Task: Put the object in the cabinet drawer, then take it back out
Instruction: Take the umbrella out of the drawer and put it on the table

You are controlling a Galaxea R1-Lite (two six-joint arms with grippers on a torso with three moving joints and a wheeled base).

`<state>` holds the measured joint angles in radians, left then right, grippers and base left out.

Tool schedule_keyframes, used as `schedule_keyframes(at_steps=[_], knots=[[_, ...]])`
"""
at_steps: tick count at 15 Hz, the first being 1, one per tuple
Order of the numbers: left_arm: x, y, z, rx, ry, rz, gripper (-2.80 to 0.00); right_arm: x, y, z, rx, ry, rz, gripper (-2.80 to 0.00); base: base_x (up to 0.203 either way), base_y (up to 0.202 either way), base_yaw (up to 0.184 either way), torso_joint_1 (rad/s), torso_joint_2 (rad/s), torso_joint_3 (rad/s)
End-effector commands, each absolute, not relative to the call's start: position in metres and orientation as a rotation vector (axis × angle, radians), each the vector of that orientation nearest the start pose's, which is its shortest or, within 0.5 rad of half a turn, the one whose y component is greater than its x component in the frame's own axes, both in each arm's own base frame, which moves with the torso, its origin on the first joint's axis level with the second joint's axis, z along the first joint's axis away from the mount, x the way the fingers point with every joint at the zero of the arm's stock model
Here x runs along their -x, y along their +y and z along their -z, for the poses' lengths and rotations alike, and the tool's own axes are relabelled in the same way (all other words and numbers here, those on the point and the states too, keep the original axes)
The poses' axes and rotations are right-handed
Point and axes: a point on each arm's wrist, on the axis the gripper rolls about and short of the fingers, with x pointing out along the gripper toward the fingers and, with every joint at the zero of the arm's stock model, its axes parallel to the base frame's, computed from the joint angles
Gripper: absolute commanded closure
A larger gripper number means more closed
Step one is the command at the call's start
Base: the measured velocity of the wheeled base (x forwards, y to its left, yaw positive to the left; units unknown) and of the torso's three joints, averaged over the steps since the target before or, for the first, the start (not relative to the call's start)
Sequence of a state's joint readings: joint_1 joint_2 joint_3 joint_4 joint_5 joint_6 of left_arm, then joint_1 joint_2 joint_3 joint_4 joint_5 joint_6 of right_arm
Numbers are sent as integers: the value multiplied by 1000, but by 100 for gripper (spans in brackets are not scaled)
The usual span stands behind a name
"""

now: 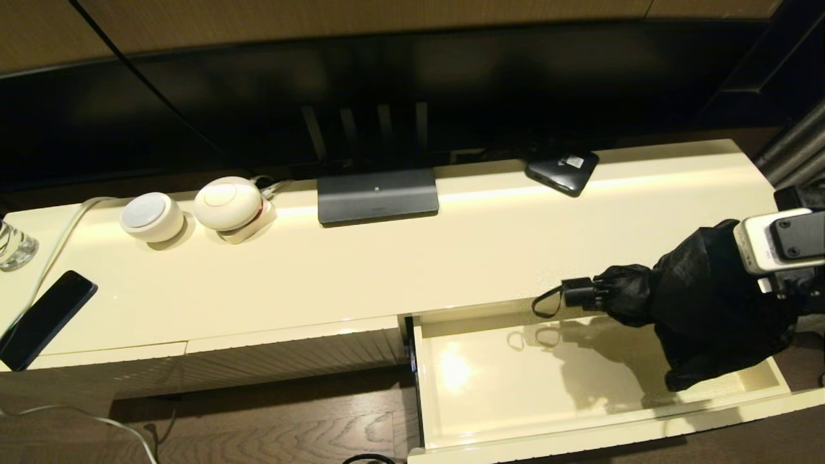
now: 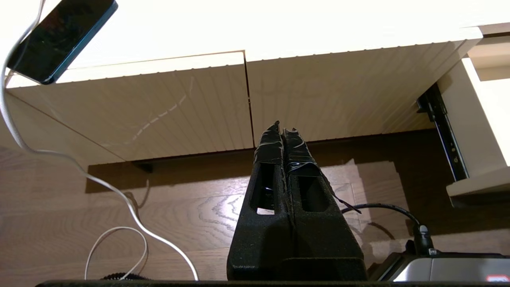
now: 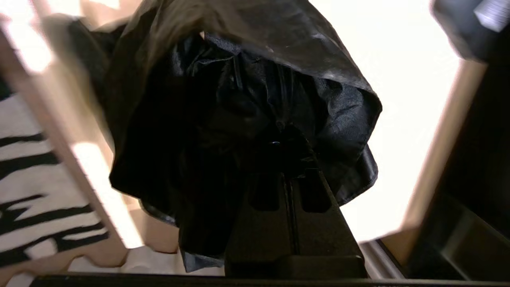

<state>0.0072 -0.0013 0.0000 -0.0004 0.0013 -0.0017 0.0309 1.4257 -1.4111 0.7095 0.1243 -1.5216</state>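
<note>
The cabinet drawer stands pulled out at the near right of the cabinet, its glossy cream floor bare and reflecting the load above it. To its left, two closed ribbed front panels run along the cabinet face. A white cable trails over the wooden floor below them.

The left gripper hangs low in front of these closed panels, above the floor, fingers pressed together and holding nothing.

The right gripper is at the right end of the open drawer, fingers closed on the rumpled fabric of the umbrella. The umbrella is held in the air over the right part of the drawer, not resting on the drawer floor. Its short handle and wrist loop point toward the robot's left, over the drawer's rear edge.

On the cabinet top, from near to far: a dark phone at the left edge, a glass at the far left, two round white devices, a dark grey stand base at centre, and a small flat black box with a white label at the rear right. A dark screen fills the background behind them.
</note>
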Motion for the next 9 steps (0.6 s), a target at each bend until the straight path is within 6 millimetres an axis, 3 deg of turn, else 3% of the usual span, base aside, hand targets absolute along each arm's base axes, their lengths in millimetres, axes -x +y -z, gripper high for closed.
schedule_keyframes(at_steps=[1,3,9], knots=[[23,0,-75,2,2,-9,0,-215,4,-312,1415,444,-617,0,0,0,0,0,0,0],[23,0,-75,2,2,-9,0,-227,0,-313,1408,444,-584,0,0,0,0,0,0,0],[23,0,-75,2,2,-9,0,-306,-4,-298,1286,416,-470,0,0,0,0,0,0,0]])
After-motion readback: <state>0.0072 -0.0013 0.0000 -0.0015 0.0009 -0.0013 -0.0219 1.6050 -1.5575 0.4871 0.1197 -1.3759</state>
